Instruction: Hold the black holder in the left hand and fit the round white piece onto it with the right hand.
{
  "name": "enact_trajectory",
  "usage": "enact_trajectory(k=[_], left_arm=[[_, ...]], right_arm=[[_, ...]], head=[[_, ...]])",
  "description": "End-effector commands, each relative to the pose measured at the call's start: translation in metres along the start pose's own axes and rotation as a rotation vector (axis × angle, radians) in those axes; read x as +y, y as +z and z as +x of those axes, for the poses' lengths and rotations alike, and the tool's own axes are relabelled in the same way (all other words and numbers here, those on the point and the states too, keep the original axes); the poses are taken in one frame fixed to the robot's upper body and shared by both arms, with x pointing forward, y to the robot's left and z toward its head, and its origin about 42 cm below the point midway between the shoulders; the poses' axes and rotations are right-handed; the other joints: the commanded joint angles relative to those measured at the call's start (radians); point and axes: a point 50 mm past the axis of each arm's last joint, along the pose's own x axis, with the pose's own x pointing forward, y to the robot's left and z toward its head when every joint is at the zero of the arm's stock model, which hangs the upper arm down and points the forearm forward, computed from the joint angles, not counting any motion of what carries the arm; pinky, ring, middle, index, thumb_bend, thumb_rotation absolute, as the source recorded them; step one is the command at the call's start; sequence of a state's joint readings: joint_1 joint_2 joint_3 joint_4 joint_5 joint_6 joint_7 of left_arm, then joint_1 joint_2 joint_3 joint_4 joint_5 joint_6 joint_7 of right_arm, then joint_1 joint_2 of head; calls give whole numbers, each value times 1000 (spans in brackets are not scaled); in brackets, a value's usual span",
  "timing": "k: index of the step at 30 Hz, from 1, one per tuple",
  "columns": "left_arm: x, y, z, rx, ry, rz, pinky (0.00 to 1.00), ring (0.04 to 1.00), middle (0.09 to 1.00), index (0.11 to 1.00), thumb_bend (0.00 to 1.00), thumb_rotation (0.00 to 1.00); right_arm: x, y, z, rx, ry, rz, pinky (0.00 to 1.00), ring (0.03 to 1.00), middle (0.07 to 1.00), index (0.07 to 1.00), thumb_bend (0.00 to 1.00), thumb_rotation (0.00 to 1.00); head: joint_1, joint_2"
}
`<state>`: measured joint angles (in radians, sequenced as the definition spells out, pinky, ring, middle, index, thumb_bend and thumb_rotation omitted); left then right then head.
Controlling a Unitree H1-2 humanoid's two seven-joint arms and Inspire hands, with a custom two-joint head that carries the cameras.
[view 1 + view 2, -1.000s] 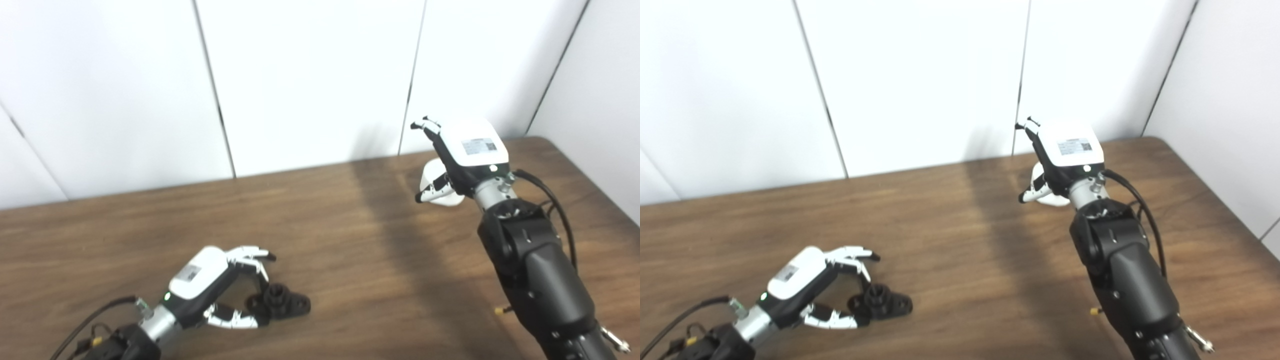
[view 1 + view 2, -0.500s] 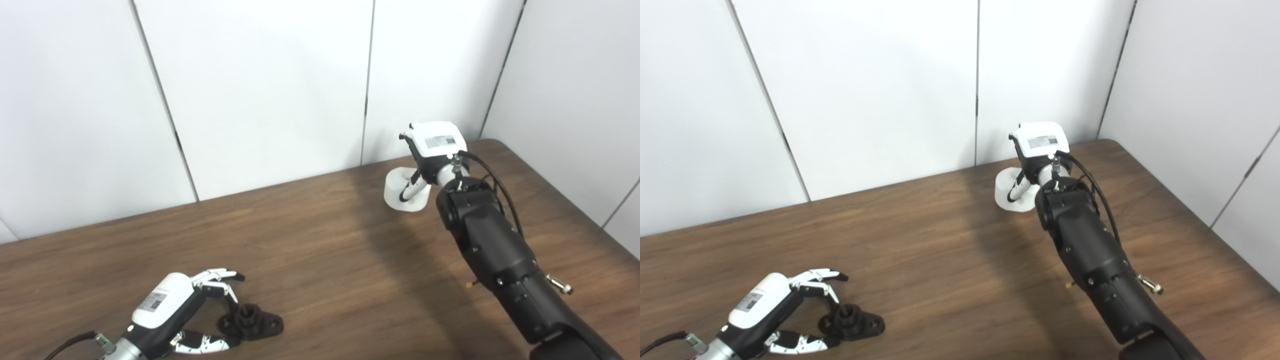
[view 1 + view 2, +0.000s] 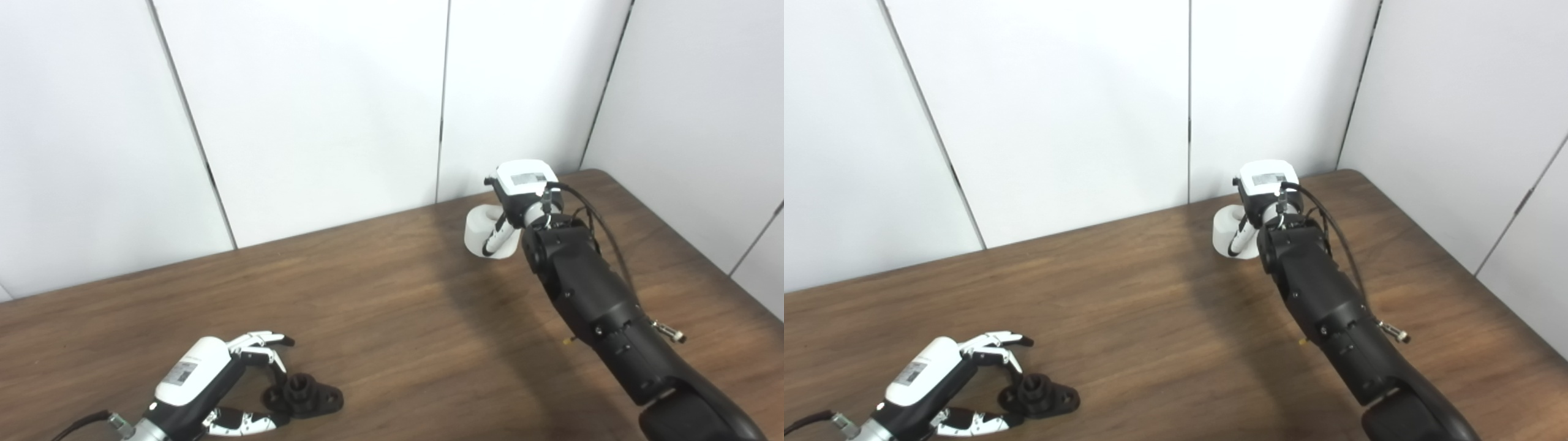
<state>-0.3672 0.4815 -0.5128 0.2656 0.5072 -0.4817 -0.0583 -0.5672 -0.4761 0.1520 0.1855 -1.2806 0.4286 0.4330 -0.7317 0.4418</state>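
Meanwhile, at a brown wooden table (image 3: 392, 306) backed by white wall panels (image 3: 306, 110), a humanoid robot readies two parts for assembly. Its left hand (image 3: 211, 383) lies low at the near left edge, fingers (image 3: 260, 340) and thumb closed on either side of the black holder (image 3: 303, 397), which sits flat on the wood. The tips bracket the part and are closed on its left end, holding it in a pinch.

Well apart, at the far right of the table, the right hand (image 3: 1258, 202) reaches down over the round white piece (image 3: 1226, 236). One finger runs down across the piece's side, and the rest of the hand hides the contact, so whether the piece is firmly held cannot be told from here. It seems to rest on or just above the table.

Judging by the layout, the right hand's grasp must be secured too before the white piece can travel across to the holder.
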Motion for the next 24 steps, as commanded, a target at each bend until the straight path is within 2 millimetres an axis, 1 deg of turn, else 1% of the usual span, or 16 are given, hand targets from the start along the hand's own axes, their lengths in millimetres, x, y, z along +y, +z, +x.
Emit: enact_trajectory(k=[1,5,9,17,21,24], left_arm=[[-43,-16,-37,106,-243,-16,639,851,824,488,521,53],[-42,-15,-38,105,-236,-23,667,857,829,488,521,54],[-42,-16,-39,102,-235,-17,664,854,828,488,521,54],[-42,-17,-41,104,-235,-24,658,855,828,488,521,55],[-41,-17,-43,106,-238,-27,667,858,831,488,522,55],[-40,-15,-44,103,-241,-28,671,859,833,488,522,55]], right_arm=[[-27,-10,6,31,-89,-4,810,896,933,840,917,310],[-22,-10,7,35,-77,-8,808,895,933,831,907,316],[-15,-12,10,43,-63,-12,805,892,925,812,895,318],[-3,-16,16,46,-33,-9,807,872,902,749,864,286],[4,-21,17,44,-24,-3,801,852,880,695,814,250],[9,-26,17,51,-12,14,798,848,866,628,784,228]], head=[[1,3],[5,8],[8,10],[12,14],[13,15],[20,23]])
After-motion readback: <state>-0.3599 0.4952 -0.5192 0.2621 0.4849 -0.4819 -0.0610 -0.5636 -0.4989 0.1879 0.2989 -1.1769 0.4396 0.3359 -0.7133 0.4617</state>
